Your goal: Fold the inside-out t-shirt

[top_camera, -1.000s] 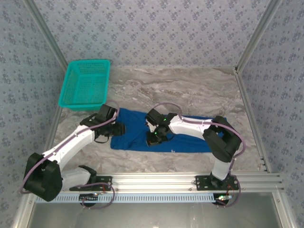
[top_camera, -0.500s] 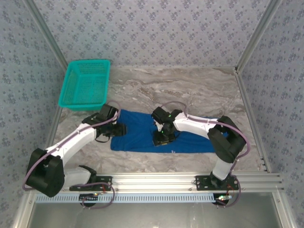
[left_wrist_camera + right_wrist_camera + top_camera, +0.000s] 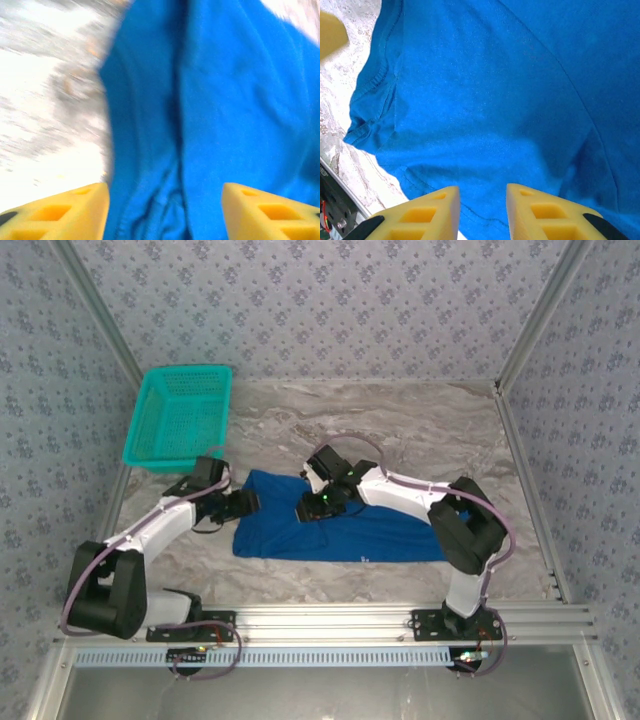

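Note:
The royal-blue t-shirt (image 3: 345, 532) lies flat as a wide folded strip on the marble table (image 3: 420, 430). My left gripper (image 3: 247, 503) hovers at its left end, open, with blue cloth (image 3: 210, 115) showing between the yellow fingers (image 3: 75, 210). My right gripper (image 3: 306, 510) is over the shirt's upper middle, open, with its yellow fingers (image 3: 425, 215) above a hemmed edge of the cloth (image 3: 485, 115). Nothing is held. A small pale tag (image 3: 362, 557) shows near the shirt's front edge.
A teal mesh basket (image 3: 178, 417) stands at the back left, close behind my left arm. Patterned walls with metal frame posts (image 3: 528, 315) close in the sides and back. An aluminium rail (image 3: 340, 622) runs along the near edge.
My left gripper drew back slightly to the shirt's left end. My right gripper moved from the shirt's middle up and left toward its far edge. The shirt has barely shifted.

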Controlling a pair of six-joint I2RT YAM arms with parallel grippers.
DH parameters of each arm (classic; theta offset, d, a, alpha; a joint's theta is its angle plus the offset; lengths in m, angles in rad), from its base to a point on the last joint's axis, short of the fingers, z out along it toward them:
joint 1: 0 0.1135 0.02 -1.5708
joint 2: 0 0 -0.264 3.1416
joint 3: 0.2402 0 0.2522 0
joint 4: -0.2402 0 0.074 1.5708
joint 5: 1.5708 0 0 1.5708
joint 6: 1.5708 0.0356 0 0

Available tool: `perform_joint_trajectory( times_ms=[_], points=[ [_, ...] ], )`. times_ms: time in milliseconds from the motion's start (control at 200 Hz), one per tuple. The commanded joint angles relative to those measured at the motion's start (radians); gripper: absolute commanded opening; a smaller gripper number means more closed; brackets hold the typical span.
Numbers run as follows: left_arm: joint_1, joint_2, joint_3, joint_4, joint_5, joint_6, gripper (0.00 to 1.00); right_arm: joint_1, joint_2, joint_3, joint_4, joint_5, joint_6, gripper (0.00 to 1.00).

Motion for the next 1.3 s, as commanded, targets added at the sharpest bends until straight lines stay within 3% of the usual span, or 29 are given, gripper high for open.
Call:
perform_joint_trajectory(
  times_ms=[0,270,510,789,1299],
  points=[
    [0.021,0.043,-0.010,0.101,0.041,-0.002,0.66,-0.013,0.019,0.028,0.016,-0.017,-0.030,0.32],
    [0.022,0.185,0.025,0.094,0.075,0.066,0.75,-0.038,0.039,0.034,-0.013,-0.026,-0.063,0.31],
    [0.019,0.258,-0.002,0.145,0.243,0.059,0.78,-0.040,0.102,0.002,0.003,-0.004,-0.028,0.26],
    [0.017,0.287,-0.072,0.254,0.367,0.026,0.63,-0.037,0.112,-0.011,0.008,-0.014,-0.017,0.25],
    [-0.047,0.273,-0.067,0.312,0.433,0.038,0.58,-0.027,0.124,-0.008,0.014,-0.016,-0.004,0.25]
  ],
)
